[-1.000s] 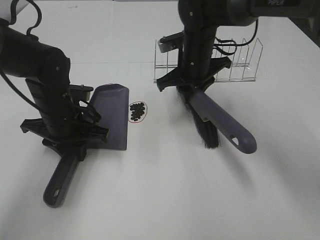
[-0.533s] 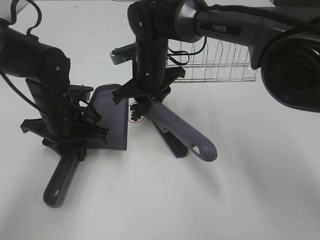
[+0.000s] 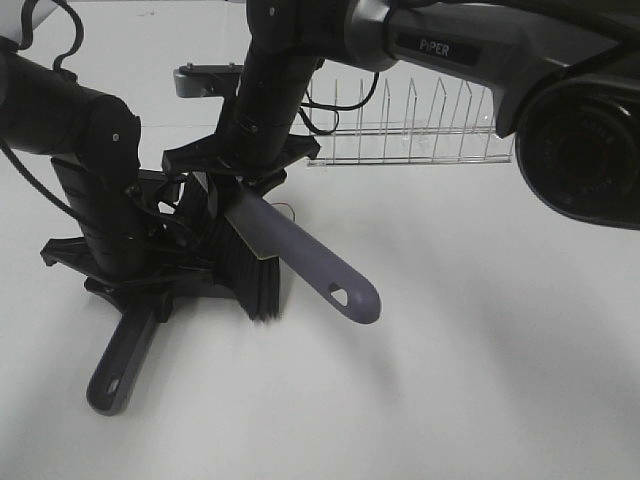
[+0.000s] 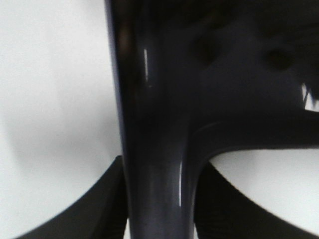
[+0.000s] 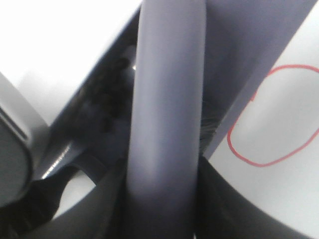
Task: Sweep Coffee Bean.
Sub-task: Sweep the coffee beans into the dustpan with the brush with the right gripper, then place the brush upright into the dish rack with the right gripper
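Expect light, hard beans (image 5: 107, 97) that roll: push them, don't pinch. Your right tool (image 5: 164, 209) clamps the brush (image 5: 167, 99) handle, and your left tool (image 4: 159, 214) clamps the dustpan (image 4: 154, 124) handle.

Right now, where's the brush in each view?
Exterior high: brush at centre, handle slanting toward lower right, bristles against the dustpan.
Left wrist: cannot make it out; dustpan handle fills the middle.
Right wrist: brush handle fills the middle.
Shared landmark: the dustpan, in all three.
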`<state>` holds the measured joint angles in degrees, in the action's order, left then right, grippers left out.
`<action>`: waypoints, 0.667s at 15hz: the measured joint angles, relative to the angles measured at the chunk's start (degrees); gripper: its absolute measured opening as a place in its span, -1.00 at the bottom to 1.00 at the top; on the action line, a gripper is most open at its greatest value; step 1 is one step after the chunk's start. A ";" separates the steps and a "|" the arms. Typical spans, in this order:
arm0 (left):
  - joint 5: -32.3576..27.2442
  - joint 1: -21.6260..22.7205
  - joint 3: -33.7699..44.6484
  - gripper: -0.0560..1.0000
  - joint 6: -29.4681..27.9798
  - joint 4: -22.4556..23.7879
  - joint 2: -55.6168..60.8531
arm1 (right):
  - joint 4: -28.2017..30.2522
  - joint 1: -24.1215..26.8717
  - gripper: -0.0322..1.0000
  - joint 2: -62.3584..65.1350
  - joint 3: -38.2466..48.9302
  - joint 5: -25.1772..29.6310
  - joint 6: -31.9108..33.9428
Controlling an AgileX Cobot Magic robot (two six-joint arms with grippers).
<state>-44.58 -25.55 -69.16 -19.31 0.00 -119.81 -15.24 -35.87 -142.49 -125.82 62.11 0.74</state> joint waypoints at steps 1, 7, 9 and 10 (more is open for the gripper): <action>0.00 0.00 0.00 -0.27 0.00 0.00 0.00 | 0.57 -0.17 -0.43 -0.34 -2.06 0.80 0.00; 0.00 0.00 0.00 -0.27 0.00 0.00 -0.06 | 16.73 -0.29 -0.43 -0.17 -12.15 7.73 3.04; 0.00 0.00 0.00 -0.27 0.00 0.00 -0.06 | 20.68 -0.23 -0.43 0.92 -12.38 7.85 3.04; -0.06 0.00 0.00 -0.27 0.00 0.00 -0.06 | 23.61 0.69 -0.43 3.15 -12.38 7.96 3.04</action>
<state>-44.63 -25.55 -69.16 -19.31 0.00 -119.86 8.37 -35.18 -139.34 -138.20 70.07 3.78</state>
